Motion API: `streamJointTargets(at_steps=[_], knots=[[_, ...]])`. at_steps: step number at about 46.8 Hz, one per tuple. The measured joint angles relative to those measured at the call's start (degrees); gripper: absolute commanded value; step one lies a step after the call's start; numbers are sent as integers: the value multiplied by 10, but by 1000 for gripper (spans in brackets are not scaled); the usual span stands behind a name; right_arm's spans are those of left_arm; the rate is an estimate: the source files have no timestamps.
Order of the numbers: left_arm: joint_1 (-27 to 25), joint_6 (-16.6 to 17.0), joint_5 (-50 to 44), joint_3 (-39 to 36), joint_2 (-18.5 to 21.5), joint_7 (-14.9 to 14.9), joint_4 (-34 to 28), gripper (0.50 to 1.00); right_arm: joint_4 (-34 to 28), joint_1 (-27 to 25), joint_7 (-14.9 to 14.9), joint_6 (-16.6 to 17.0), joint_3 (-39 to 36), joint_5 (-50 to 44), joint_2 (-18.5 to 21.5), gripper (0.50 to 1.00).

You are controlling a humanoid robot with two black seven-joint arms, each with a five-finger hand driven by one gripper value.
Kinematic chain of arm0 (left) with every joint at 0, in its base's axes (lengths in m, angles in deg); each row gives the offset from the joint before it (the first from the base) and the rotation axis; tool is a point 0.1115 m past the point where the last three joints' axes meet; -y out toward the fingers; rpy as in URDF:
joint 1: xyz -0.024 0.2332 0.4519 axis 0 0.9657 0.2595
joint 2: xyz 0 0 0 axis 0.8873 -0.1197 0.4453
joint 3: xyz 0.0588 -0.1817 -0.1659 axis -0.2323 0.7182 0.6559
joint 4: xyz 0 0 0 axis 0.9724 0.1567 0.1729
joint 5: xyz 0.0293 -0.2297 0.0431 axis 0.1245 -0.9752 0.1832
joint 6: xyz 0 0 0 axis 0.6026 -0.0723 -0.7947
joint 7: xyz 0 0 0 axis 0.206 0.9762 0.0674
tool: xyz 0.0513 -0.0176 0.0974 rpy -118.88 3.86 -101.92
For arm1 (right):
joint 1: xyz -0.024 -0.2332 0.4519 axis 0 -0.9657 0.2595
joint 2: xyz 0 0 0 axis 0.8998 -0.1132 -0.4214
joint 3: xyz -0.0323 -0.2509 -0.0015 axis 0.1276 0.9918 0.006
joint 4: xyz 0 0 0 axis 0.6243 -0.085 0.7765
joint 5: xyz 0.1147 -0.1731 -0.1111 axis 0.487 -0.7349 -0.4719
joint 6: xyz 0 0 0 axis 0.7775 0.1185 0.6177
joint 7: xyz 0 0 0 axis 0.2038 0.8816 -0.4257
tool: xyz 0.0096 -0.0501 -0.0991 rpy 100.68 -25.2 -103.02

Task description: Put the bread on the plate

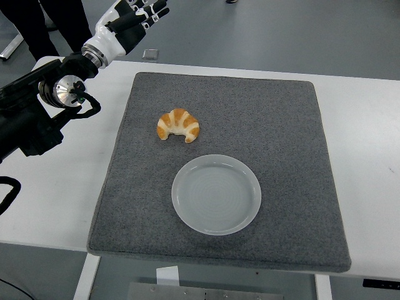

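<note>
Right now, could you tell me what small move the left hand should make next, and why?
Probably it should come down and toward the croissant. The left hand is raised beyond the table's far left corner, fingers spread and holding nothing, well away from the croissant, which lies untouched on the grey mat just beyond the empty plate. Nothing stands between them.

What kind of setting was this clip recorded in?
Probably a robotics lab or test room, not a kitchen: a white table on a plain grey floor, a grey mat laid as a work area with one croissant and an empty plate, and a person's legs nearby.
</note>
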Motion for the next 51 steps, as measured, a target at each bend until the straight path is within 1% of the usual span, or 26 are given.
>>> streamJointTargets(at_steps=[8, 15, 19, 25, 30, 34, 38, 43, 48, 51], knots=[[-35, 2, 1, -11, 7, -6, -6, 990, 0, 0, 0, 1, 0, 0, 0, 952], [-91, 3, 2, -46, 45, -9, -28, 990, 0, 0, 0, 0, 0, 0, 0, 952], [-136, 5, 2, -94, 68, -9, -48, 990, 0, 0, 0, 0, 0, 0, 0, 952], [-196, 9, 4, -176, 91, -9, -64, 990, 0, 0, 0, 0, 0, 0, 0, 952], [-242, 38, 10, -265, 95, -9, -66, 990, 0, 0, 0, 0, 0, 0, 0, 952], [-256, 52, 11, -312, 96, -9, -79, 990, 0, 0, 0, 0, 0, 0, 0, 952], [-268, 55, 27, -358, 104, -9, -113, 990, 0, 0, 0, 0, 0, 0, 0, 952], [-296, 60, 75, -419, 128, -9, -194, 990, 0, 0, 0, 0, 0, 0, 0, 952], [-311, 82, 135, -457, 152, -9, -276, 990, 0, -1, 0, 0, 0, 0, 0, 952], [-313, 98, 173, -470, 159, -9, -303, 990, 0, -1, 0, 0, 0, 0, 0, 952]])
